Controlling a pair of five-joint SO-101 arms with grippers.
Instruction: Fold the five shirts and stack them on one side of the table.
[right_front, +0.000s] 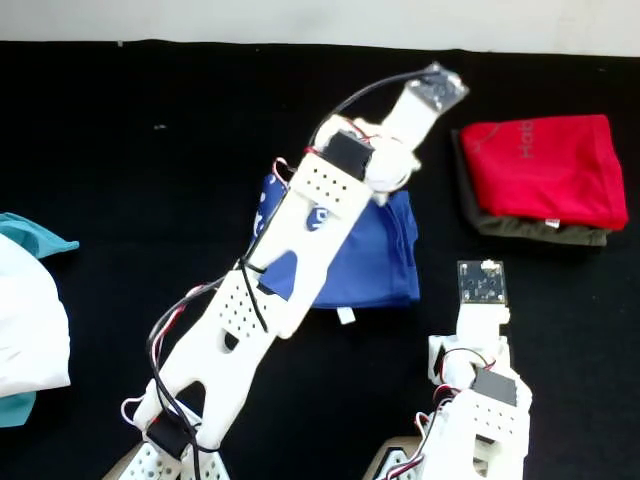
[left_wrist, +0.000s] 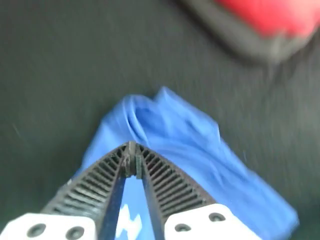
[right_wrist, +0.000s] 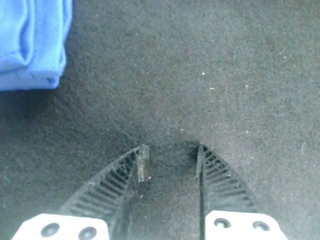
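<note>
A blue shirt (right_front: 370, 260) lies partly folded at the table's middle. My left gripper (left_wrist: 132, 162) is at its far right corner, shut, with the blue shirt (left_wrist: 200, 145) bunching up to the fingertips. A folded red shirt (right_front: 550, 165) rests on a folded dark shirt (right_front: 540, 232) at the right side; the left wrist view shows the red shirt (left_wrist: 265, 15) and the dark shirt (left_wrist: 240, 42) beyond the blue one. My right gripper (right_wrist: 171, 162) stands open just above bare black cloth, a corner of the blue shirt (right_wrist: 30, 40) off to its side.
A white shirt (right_front: 25, 320) and a teal shirt (right_front: 35, 240) lie crumpled at the left edge. The left arm (right_front: 290, 270) stretches diagonally over the blue shirt. The right arm (right_front: 480, 400) stays near the front edge. Black cloth (right_front: 150, 150) covers the table.
</note>
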